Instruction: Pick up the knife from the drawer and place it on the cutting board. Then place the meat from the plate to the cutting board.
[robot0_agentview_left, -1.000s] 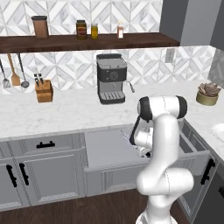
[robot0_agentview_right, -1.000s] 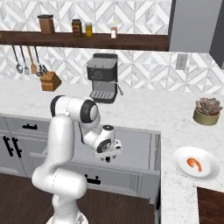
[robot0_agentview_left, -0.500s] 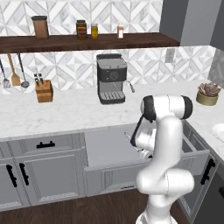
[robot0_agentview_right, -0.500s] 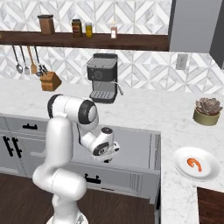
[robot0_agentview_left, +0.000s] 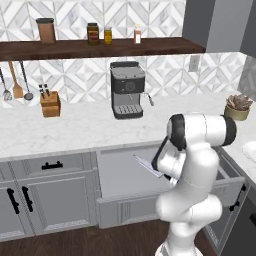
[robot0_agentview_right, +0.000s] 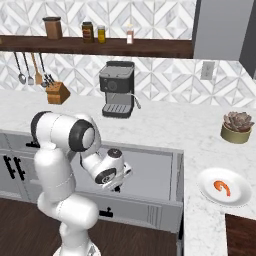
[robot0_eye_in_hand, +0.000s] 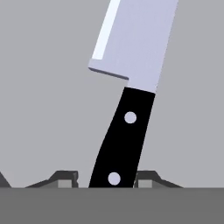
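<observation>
The knife (robot0_eye_in_hand: 124, 131) has a broad silver blade and a black riveted handle. In the hand view its handle stands between my gripper's (robot0_eye_in_hand: 106, 177) two finger tips, which are shut on it. The blade (robot0_agentview_left: 148, 166) pokes out left of the hand, over the open grey drawer (robot0_agentview_left: 120, 177). From the right, my hand hangs low inside the drawer (robot0_agentview_right: 155, 170). The white plate (robot0_agentview_right: 240, 197) sits on the counter at right with the orange-red meat (robot0_agentview_right: 222, 187) on it. A corner of the dark cutting board (robot0_agentview_right: 243, 234) shows at lower right.
A coffee machine (robot0_agentview_left: 127, 95) stands at the back of the marble counter, with a knife block (robot0_agentview_left: 50, 103) to its left and a potted succulent (robot0_agentview_right: 237, 127) to its right. Jars line the wooden shelf (robot0_agentview_left: 100, 47). Grey cabinet doors (robot0_agentview_left: 45, 205) flank the drawer.
The jaws have closed from wide apart onto the knife's handle. The arm has shifted slightly over the drawer.
</observation>
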